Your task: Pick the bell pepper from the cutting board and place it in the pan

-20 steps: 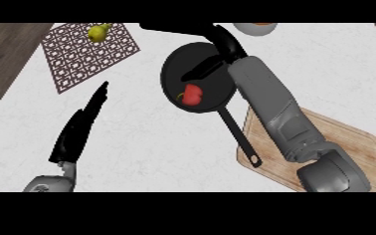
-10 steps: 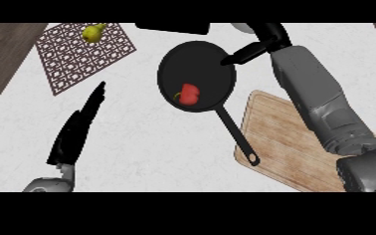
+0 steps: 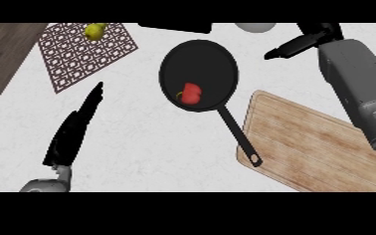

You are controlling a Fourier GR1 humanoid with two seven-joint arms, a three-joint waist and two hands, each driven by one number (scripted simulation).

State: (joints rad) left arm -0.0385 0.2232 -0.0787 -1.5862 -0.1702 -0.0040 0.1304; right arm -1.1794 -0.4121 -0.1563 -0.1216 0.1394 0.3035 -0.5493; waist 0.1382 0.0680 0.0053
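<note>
A red bell pepper (image 3: 192,94) lies inside the black pan (image 3: 213,59), toward its lower left. The pan's long handle (image 3: 241,137) runs down to the right over the edge of the bare wooden cutting board (image 3: 308,144). My right hand (image 3: 303,43) is up at the top right, away from the pan, fingers straight and holding nothing. My left hand (image 3: 73,129) rests at the lower left with straight fingers pointing up.
A patterned brown mat (image 3: 73,59) lies at the top left with a yellow-green fruit (image 3: 95,31) on it. A dark flat object (image 3: 176,27) and a grey round object (image 3: 255,27) sit at the top edge. A dark wooden strip (image 3: 15,45) borders the left.
My right hand has let go of the pepper in the pan and pulled back up and to the right. The left hand stays where it was.
</note>
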